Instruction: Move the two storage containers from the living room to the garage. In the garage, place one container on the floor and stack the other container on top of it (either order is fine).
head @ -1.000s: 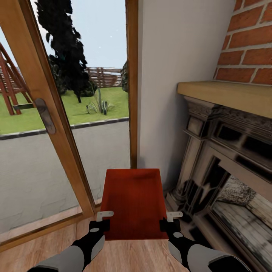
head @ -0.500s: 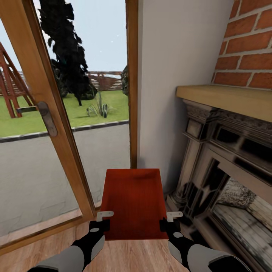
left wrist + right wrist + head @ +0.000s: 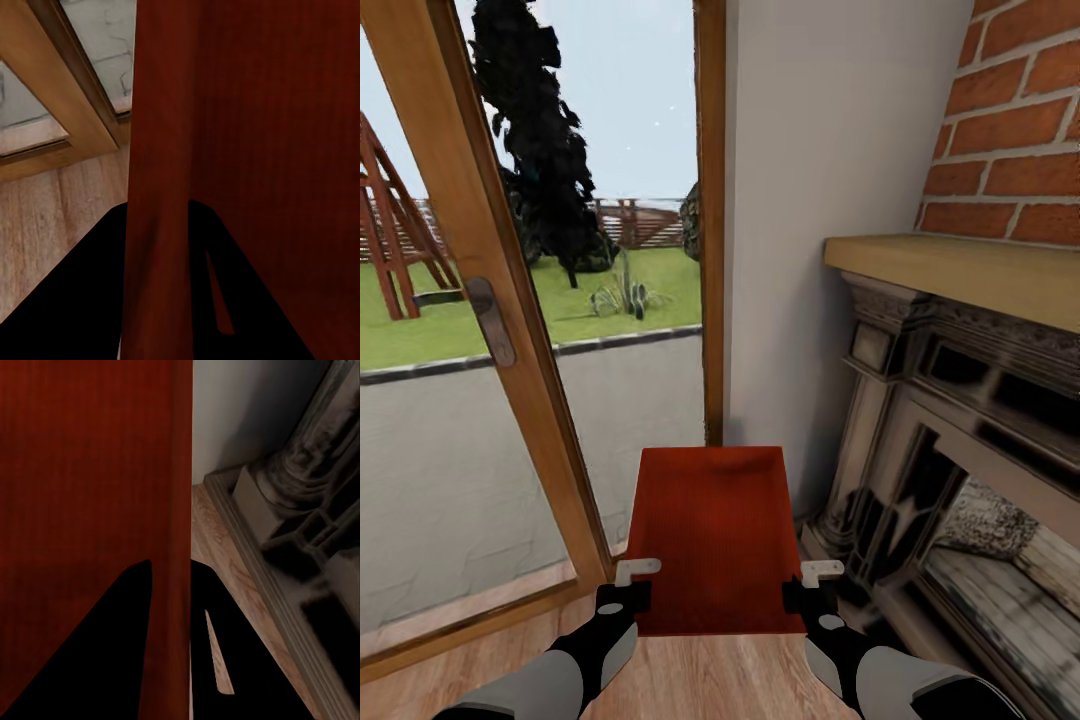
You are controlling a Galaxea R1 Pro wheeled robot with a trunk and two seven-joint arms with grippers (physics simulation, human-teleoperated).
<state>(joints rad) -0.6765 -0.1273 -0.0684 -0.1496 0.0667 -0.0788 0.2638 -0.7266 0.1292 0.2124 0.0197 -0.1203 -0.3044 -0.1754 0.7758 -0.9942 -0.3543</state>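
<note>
While both grippers clamp its side walls, container [image 3: 715, 535] nears fireplace [image 3: 950, 440].

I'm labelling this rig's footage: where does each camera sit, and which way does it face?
Head view: on the robot's head, looking forward and down at the storage container, glass door and fireplace; left gripper, right gripper and forearms show.
Left wrist view: along the left fingers, straddling the container's wall.
Right wrist view: along the right fingers, likewise.
All three share the container.
</note>
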